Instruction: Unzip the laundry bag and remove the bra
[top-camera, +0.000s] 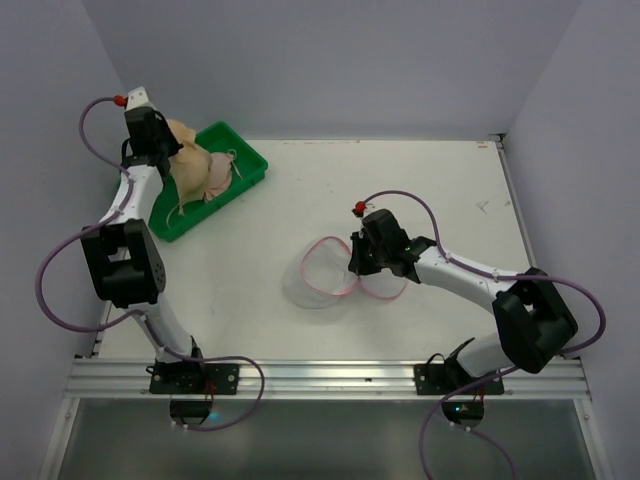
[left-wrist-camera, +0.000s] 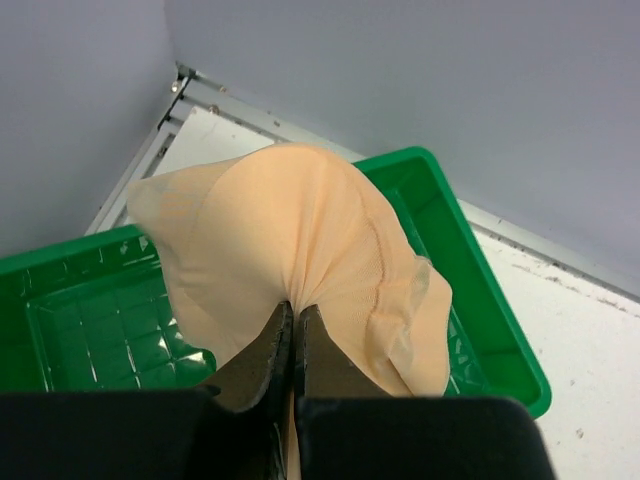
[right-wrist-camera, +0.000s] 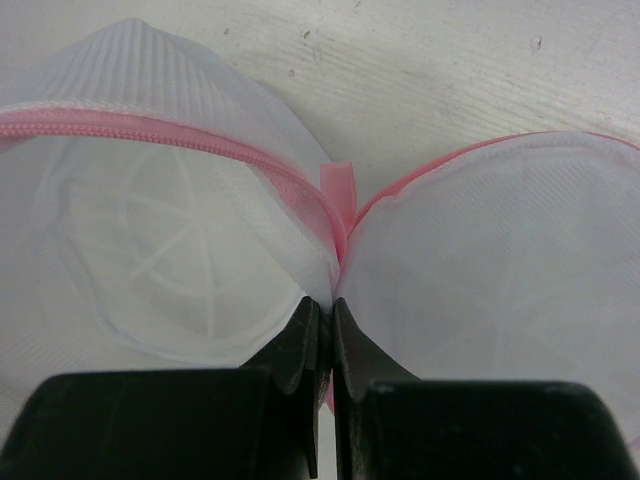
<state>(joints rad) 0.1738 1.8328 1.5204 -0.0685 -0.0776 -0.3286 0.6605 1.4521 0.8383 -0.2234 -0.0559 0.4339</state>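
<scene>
The beige bra (top-camera: 200, 168) hangs over the green tray (top-camera: 250, 158) at the back left, pinched in my left gripper (top-camera: 172, 160). In the left wrist view the jaws are shut on a fold of the bra (left-wrist-camera: 290, 230), my left gripper (left-wrist-camera: 296, 310) holding it above the tray (left-wrist-camera: 100, 320). The white mesh laundry bag (top-camera: 322, 275) with pink zipper trim lies open in two halves at the table's middle. My right gripper (top-camera: 354, 262) is shut on the bag's hinge; the right wrist view shows the gripper (right-wrist-camera: 330, 303) between the two halves (right-wrist-camera: 180, 230).
The green tray sits in the back left corner against the grey walls. The table's back edge has a metal rail (left-wrist-camera: 250, 115). The white table (top-camera: 420, 190) stretches right of the tray. The aluminium base rail (top-camera: 320, 378) runs along the near edge.
</scene>
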